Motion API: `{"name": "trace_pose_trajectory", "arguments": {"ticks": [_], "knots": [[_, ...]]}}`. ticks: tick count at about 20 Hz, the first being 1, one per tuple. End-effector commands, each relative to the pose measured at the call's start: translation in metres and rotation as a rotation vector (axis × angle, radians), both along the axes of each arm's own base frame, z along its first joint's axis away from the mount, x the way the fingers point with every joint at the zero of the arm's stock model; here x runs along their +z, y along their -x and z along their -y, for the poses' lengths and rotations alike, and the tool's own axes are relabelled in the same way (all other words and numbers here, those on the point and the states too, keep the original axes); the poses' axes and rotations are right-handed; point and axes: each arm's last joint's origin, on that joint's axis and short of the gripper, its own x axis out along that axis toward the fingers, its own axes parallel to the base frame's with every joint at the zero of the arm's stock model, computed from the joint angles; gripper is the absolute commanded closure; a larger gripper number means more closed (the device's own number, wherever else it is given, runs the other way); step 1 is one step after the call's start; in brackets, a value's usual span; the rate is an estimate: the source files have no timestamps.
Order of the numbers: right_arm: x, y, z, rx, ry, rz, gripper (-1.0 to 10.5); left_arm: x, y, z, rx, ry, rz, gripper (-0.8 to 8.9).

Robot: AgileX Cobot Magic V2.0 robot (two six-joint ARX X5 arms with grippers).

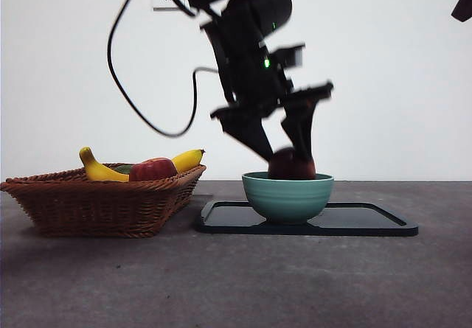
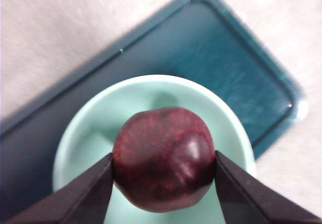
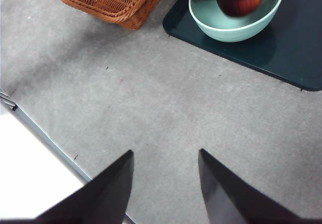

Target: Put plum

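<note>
the plum (image 2: pixel 163 166) is glossy dark maroon, finely speckled red, with a pale highlight on one side; it is near round, so no long axis shows, and its dimpled end faces the wrist camera. the left gripper (image 2: pixel 163 176) has it pinched between both jaws, just inside the rim of the bowl (image 1: pixel 287 195), a pale green one standing on the dark tray (image 1: pixel 369 221). beside the tray is a basket (image 1: pixel 96 206) with a banana (image 1: pixel 99 169) and apple (image 1: pixel 153 169). the right gripper (image 3: pixel 166 171) hangs over bare table (image 3: pixel 166 98), jaws apart and holding nothing. no writing is readable
</note>
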Motion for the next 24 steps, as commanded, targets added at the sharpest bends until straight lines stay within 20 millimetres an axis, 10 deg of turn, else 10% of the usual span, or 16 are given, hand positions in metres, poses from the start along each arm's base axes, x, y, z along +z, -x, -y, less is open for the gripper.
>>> {"name": "trace_pose_trajectory", "arguments": {"ticks": [1,9,14,19,24], "knots": [[0.002,-0.001,-0.001,0.004,-0.004,0.009,7.4,0.05,0.006,-0.01,0.004,0.075,0.097,5.75],[0.002,-0.001,-0.001,0.006,-0.005,0.018,7.4,0.169,0.059,-0.094,0.086,0.184,0.242,5.75],[0.003,-0.002,-0.001,0.008,-0.006,0.025,7.4,0.209,0.101,-0.155,0.176,0.177,0.253,5.75],[0.004,-0.003,-0.002,0.007,-0.013,0.043,7.4,0.207,0.12,-0.191,0.269,0.139,0.244,5.75],[0.004,-0.003,-0.002,0.007,-0.014,0.044,7.4,0.146,0.114,-0.202,0.313,0.115,0.221,5.75]]}}
